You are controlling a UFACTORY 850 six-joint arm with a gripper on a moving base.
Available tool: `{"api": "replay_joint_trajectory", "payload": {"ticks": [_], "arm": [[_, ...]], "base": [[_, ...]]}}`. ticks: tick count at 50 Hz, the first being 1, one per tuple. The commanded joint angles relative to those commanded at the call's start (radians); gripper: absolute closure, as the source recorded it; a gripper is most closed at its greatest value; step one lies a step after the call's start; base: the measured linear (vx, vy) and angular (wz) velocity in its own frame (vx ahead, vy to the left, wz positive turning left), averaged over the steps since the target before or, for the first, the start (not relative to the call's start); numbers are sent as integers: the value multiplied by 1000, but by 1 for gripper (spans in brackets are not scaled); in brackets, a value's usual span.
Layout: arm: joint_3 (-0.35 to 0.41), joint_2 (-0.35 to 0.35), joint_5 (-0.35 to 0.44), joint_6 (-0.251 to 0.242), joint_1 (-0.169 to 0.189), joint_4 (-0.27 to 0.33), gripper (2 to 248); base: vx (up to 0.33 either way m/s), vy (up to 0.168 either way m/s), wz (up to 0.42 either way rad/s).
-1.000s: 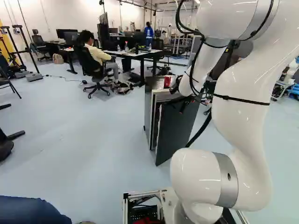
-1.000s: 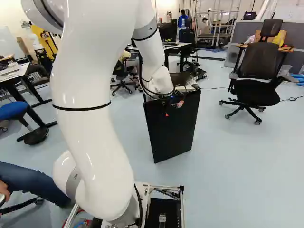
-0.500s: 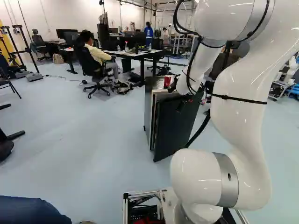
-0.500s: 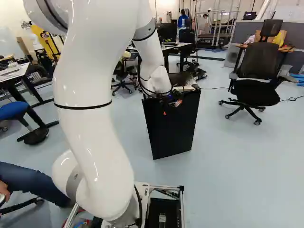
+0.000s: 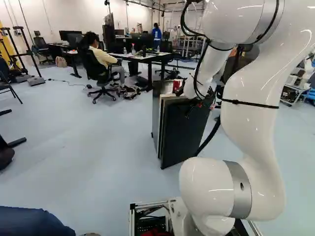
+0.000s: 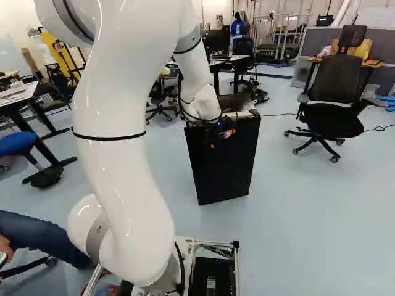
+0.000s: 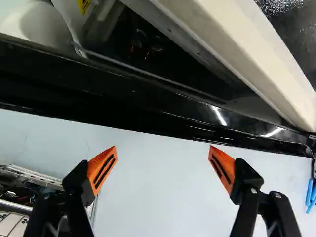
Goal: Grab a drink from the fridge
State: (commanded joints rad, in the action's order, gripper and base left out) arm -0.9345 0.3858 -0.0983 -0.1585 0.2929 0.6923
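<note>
Currently the arm (image 6: 117,154) reaches from the base to the top edge of the black fridge door (image 6: 223,163), with the gripper (image 6: 221,139) at that edge. Wrist view: orange pads (image 7: 102,169) wide apart, nothing held; the door's edge crosses just ahead. Door slightly ajar from the fridge (image 5: 156,110). Red can (image 5: 176,84) on the fridge's top, toward its front edge, partly hidden by the arm; drinks inside: cannot tell. Office chair (image 6: 336,92) well apart, at right of the right base view. Desk (image 5: 142,58) beyond.
</note>
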Motion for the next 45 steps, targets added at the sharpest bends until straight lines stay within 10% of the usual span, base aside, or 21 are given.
{"api": "replay_joint_trajectory", "payload": {"ticks": [45], "arm": [[-60,45,-28,0,-29,-106,3]], "base": [[0,0,0]]}}
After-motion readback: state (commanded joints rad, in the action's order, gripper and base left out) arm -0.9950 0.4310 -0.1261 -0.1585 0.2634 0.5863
